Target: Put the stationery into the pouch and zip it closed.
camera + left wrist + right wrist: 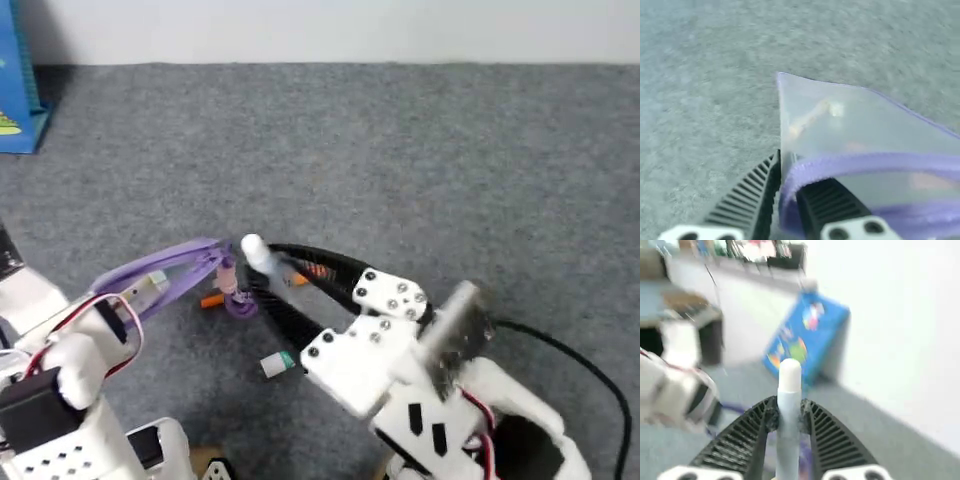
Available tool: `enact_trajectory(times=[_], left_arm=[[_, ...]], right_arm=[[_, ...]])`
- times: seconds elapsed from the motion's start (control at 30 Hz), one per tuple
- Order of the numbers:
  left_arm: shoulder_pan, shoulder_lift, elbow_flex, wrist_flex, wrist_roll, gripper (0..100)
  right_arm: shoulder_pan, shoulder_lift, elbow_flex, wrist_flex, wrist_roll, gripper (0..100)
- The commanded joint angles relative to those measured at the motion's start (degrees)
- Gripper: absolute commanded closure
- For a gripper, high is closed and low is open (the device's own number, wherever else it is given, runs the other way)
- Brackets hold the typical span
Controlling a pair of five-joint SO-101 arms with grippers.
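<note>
My left pincer (pixel 787 172) is clamped on the purple zip edge of the clear pouch (pixel 850 125), holding it over the grey carpet (pixel 400 150) at near left. My right pincer (pixel 789 410) is closed on a white pen (pixel 789 377) — its tip just beside the pouch's right end. An orange pen (pixel 212 300) lies beneath — on the carpet.

We record:
- one clear plastic pouch with a purple zip edge (pixel 850 125), held up, edge pinched in the left gripper (pixel 785 167)
- one white cylindrical pen (pixel 789 380), clamped in the right gripper (pixel 788 410), tip near the pouch's end
- one orange pen (pixel 212 300), partly hidden beside the pouch
- one short white stick with a green end (pixel 277 365), lying apart
</note>
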Motion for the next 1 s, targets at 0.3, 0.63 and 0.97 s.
enact_trajectory(times=[0.3, 0.63, 0.97], left_arm=[[3.0, 1.0, -4.7, 1.0, 3.3, 99], [3.0, 0.6, -1.1, 0.9, 3.4, 99], [3.0, 0.6, -0.8, 0.9, 3.4, 99]], right_arm=[[-4.9, -12.4, 22.9, -45.5, -0.3, 99.1], [-12.6, -4.0, 37.4, -72.8, 12.2, 99.1], [-12.3, 21.8, 30.9, -89.5, 12.7, 99.1]])
